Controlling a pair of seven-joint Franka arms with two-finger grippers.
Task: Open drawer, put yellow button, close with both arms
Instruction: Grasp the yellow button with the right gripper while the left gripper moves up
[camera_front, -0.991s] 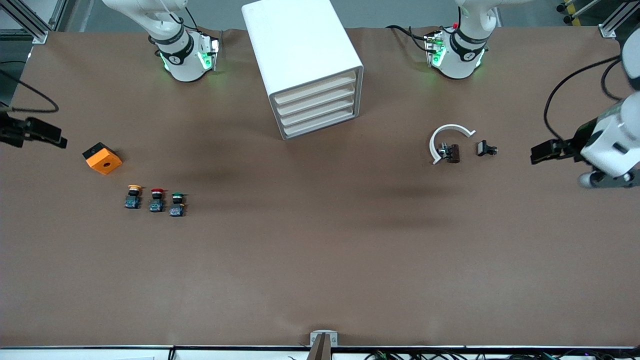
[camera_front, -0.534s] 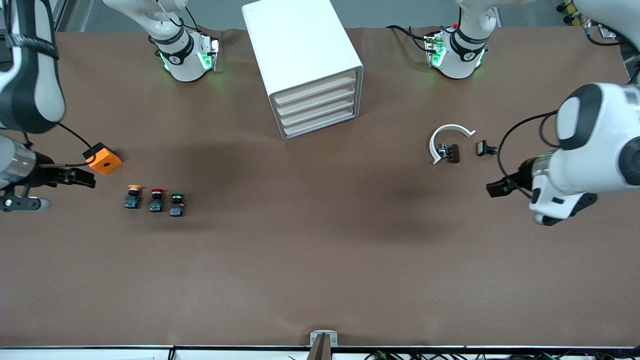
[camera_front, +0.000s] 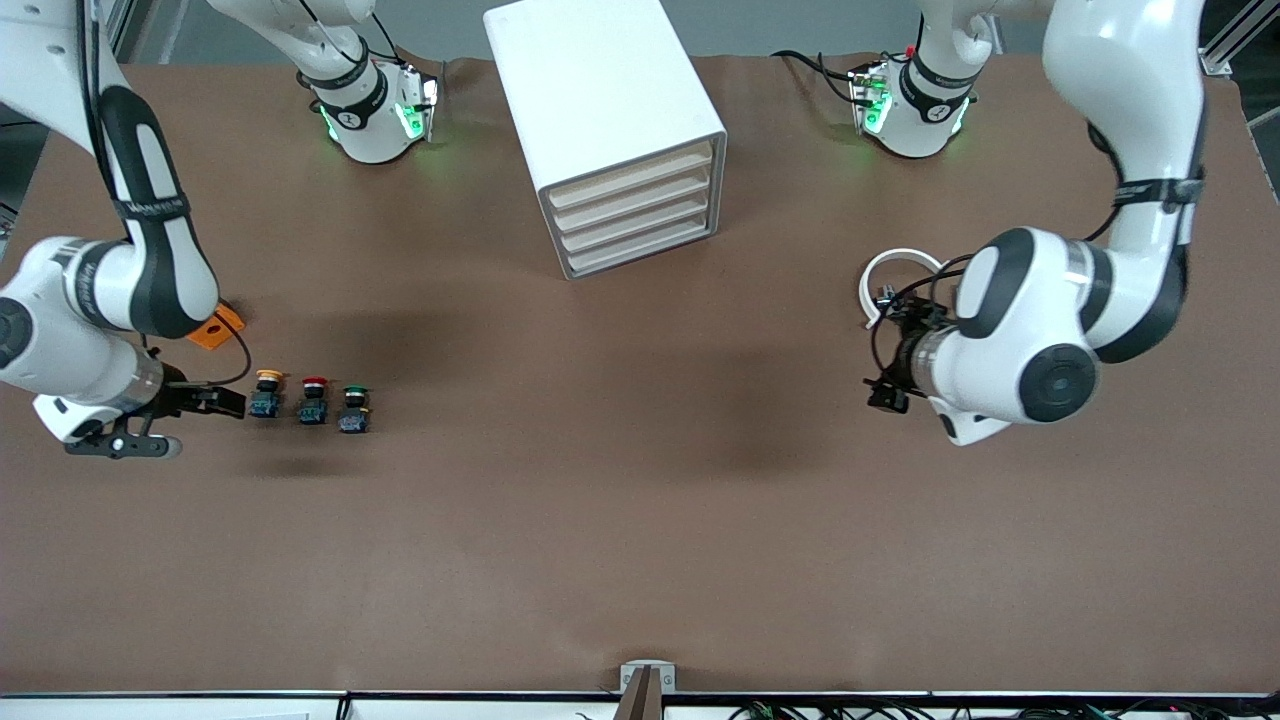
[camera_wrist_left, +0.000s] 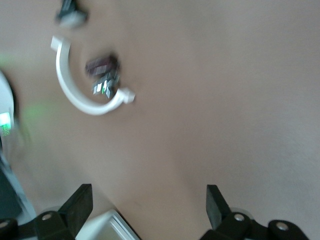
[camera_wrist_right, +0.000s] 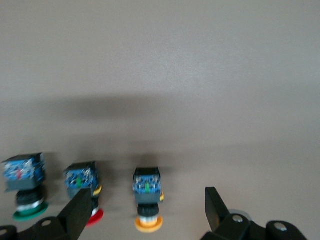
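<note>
Your cabinet (camera_front: 608, 130) stands mid-desk (camera_front: 640, 520), its top drawer (camera_front: 632, 178) shut. The left claw (camera_front: 888, 385), spread and empty, hangs beside the white ring (camera_front: 885, 270). The right claw (camera_front: 225, 402), spread and empty, hovers beside the yellow button (camera_front: 266, 393), with the red button (camera_front: 313, 400) and green button (camera_front: 353, 409) alongside.

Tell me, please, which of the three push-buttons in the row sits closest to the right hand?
The yellow button, at the row's end toward the right arm's side; the right hand is open beside it. The red-capped button and green-capped button lie farther along.
</note>
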